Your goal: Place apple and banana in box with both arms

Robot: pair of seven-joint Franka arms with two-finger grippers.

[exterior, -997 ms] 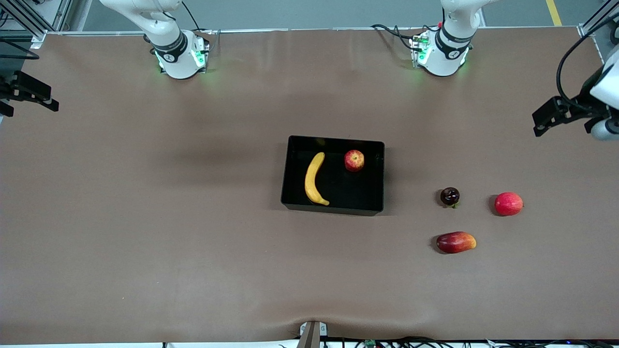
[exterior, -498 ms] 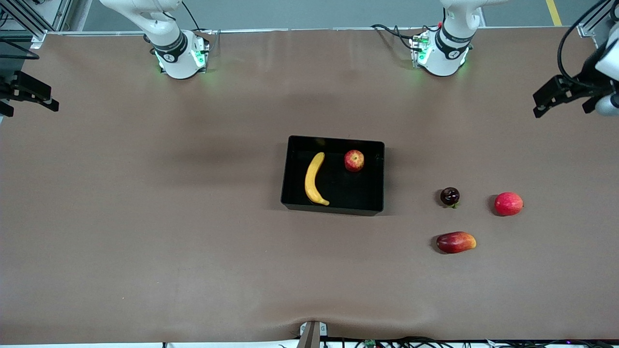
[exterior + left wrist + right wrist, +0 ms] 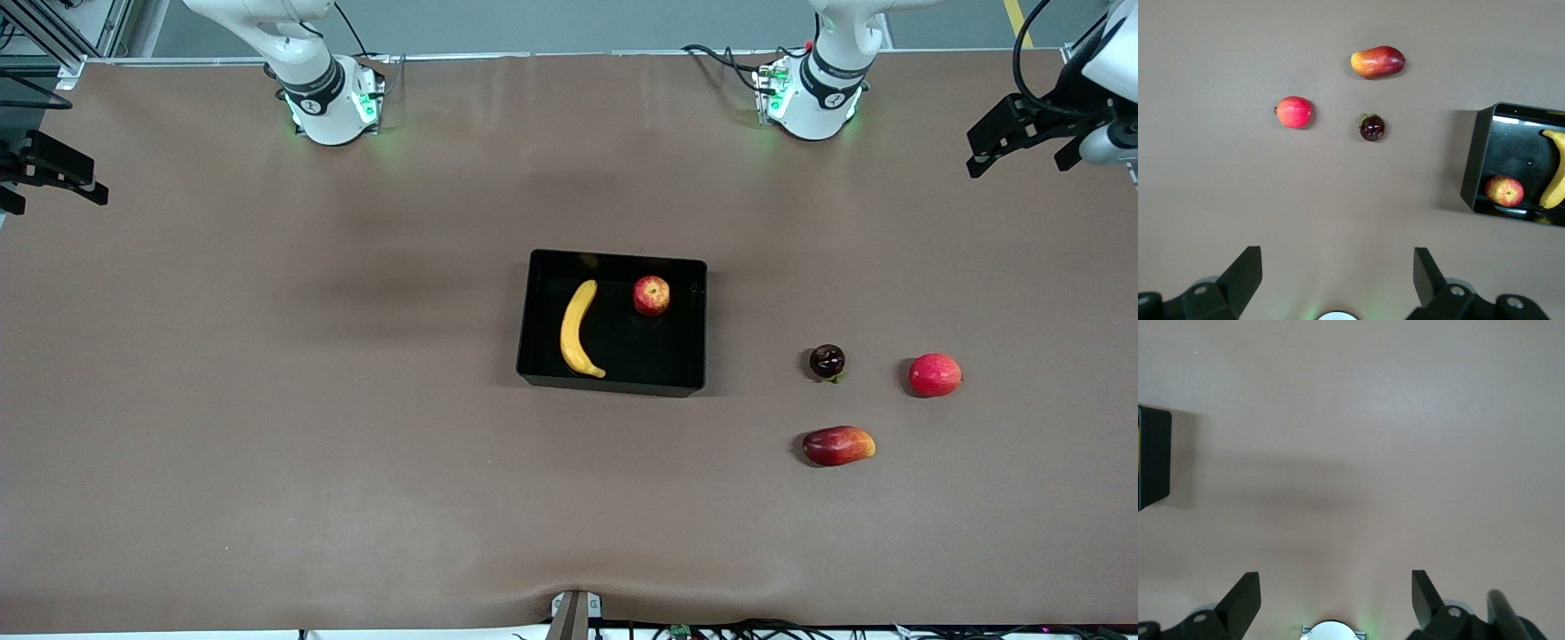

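The black box stands mid-table. Inside it lie the yellow banana, toward the right arm's end, and the red, yellow-streaked apple, toward the left arm's end. My left gripper hangs open and empty over the table edge at the left arm's end. In the left wrist view the left gripper is over bare mat, with the box, apple and banana well off. My right gripper waits open at the right arm's end. The right wrist view shows the right gripper empty and a corner of the box.
Three other fruits lie on the mat toward the left arm's end: a dark mangosteen, a plain pinkish-red round fruit and, nearer the front camera, an elongated red-and-yellow fruit. The two arm bases stand along the table's edge.
My left gripper has drawn back along the table's end toward the edge where the bases stand, still open. The right arm and all the fruit have stayed still.
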